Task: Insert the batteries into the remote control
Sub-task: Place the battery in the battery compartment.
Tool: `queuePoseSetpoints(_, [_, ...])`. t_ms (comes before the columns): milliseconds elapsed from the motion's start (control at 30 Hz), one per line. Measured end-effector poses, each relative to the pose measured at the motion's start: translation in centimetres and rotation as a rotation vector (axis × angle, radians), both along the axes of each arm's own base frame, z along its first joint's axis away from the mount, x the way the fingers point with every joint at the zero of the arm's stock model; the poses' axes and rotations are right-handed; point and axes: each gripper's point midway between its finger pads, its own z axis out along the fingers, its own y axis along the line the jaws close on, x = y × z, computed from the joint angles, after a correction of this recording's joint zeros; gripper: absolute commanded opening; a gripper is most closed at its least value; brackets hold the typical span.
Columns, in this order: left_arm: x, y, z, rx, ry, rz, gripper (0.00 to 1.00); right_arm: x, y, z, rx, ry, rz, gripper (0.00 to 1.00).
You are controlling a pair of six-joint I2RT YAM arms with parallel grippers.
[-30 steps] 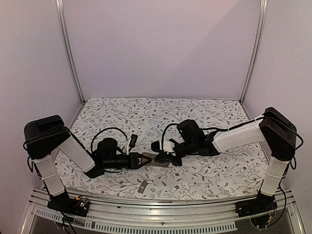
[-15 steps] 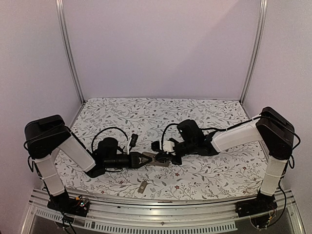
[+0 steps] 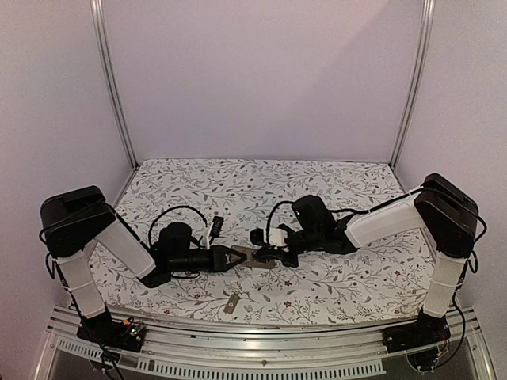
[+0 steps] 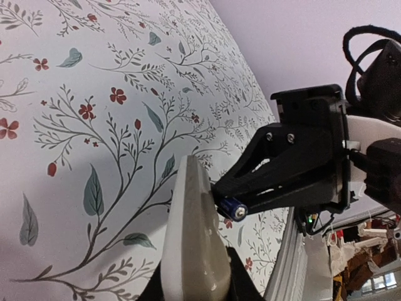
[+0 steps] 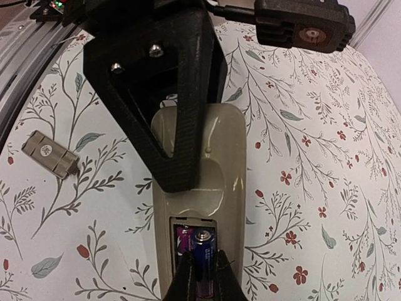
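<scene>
The remote control (image 5: 200, 157) is held underside up, its grey-tan back showing and its battery bay open. My left gripper (image 4: 197, 283) is shut on its end; it also shows in the top view (image 3: 238, 257). One purple battery (image 5: 183, 241) lies in the bay. My right gripper (image 5: 203, 268) is shut on a blue battery (image 5: 204, 248), holding it tilted with its metal end over the bay's right slot. In the left wrist view the blue battery (image 4: 233, 209) touches the remote's (image 4: 191, 232) underside.
The small grey-tan cover piece (image 5: 50, 153) lies on the floral table mat (image 5: 326, 157), also seen near the front edge in the top view (image 3: 230, 303). The metal rail (image 3: 253, 328) runs along the table front.
My right arm has shifted slightly with the blue battery. The left arm and the remote have stayed put.
</scene>
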Motion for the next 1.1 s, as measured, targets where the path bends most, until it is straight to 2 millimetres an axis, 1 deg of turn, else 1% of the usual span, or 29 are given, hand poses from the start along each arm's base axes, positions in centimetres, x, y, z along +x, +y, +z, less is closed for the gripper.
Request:
queuePoseSetpoints(267, [0.2, -0.1, 0.0, -0.002, 0.002, 0.002, 0.0, 0.2, -0.2, -0.1, 0.018, -0.014, -0.006, 0.0])
queuePoseSetpoints(567, [0.3, -0.3, -0.1, -0.007, 0.012, -0.004, 0.0, -0.1, 0.3, 0.5, 0.056, -0.014, 0.027, 0.0])
queuePoseSetpoints(700, [0.4, -0.2, -0.2, -0.011, 0.023, -0.004, 0.0, -0.3, 0.5, 0.0, 0.064, -0.009, 0.041, 0.0])
queuePoseSetpoints(933, [0.8, -0.1, -0.3, -0.024, 0.036, 0.001, 0.0, 0.3, 0.4, -0.2, 0.071, -0.014, 0.032, 0.0])
queuePoseSetpoints(1100, [1.2, -0.3, -0.4, -0.028, 0.04, 0.0, 0.0, 0.9, 0.0, -0.3, 0.075, -0.023, 0.03, 0.0])
